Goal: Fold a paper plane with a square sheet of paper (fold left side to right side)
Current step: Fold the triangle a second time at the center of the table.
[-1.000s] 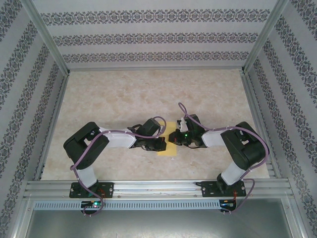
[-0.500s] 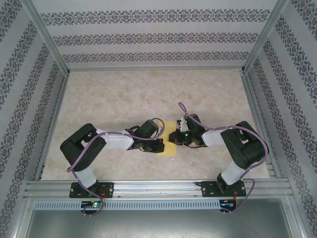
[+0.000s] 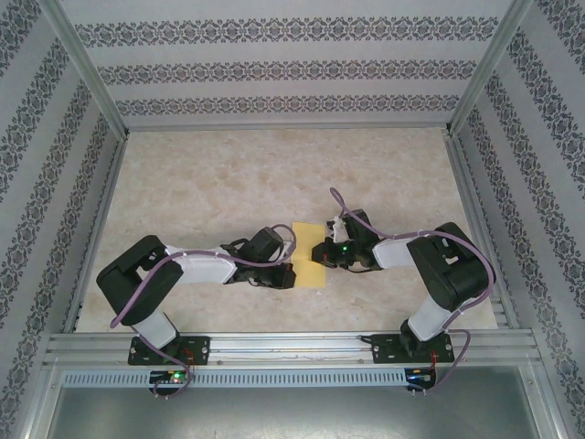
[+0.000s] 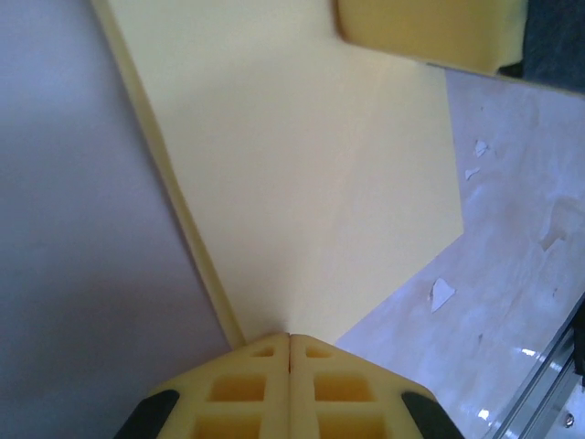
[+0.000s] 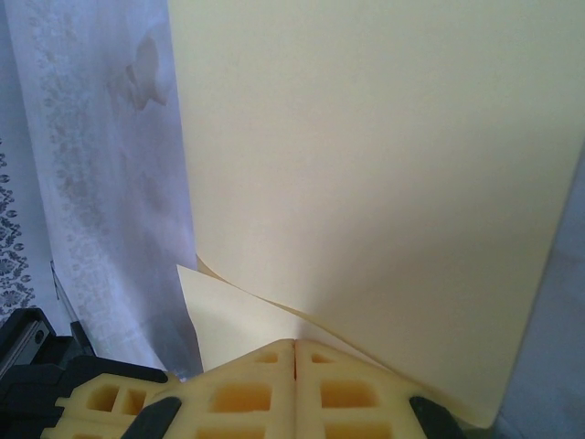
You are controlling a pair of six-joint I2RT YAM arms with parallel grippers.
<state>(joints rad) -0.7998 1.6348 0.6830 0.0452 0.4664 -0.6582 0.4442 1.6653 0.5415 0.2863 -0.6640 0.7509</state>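
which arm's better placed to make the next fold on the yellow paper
Left, probably: the left gripper is shut on nothing, sliding along the sheet of paper's left edge, the side to carry over, while the right gripper anchors the right.

R gripper [image 5: 293, 346] pinching yellow sheet [image 5: 375, 165] (two layers apart), tabletop [image 5: 101, 183] left

The top camera sits high behind the arms [image 3: 210, 265] and looks down at the whole table [image 3: 228, 174]. The left wrist camera sits just behind the left fingers [image 4: 274, 370] and looks out past their tips. The right one does the same behind the right fingers [image 5: 315, 366]. All three see the paper [image 3: 309, 270] at the fingertips, and the wrist ones are very close to it.
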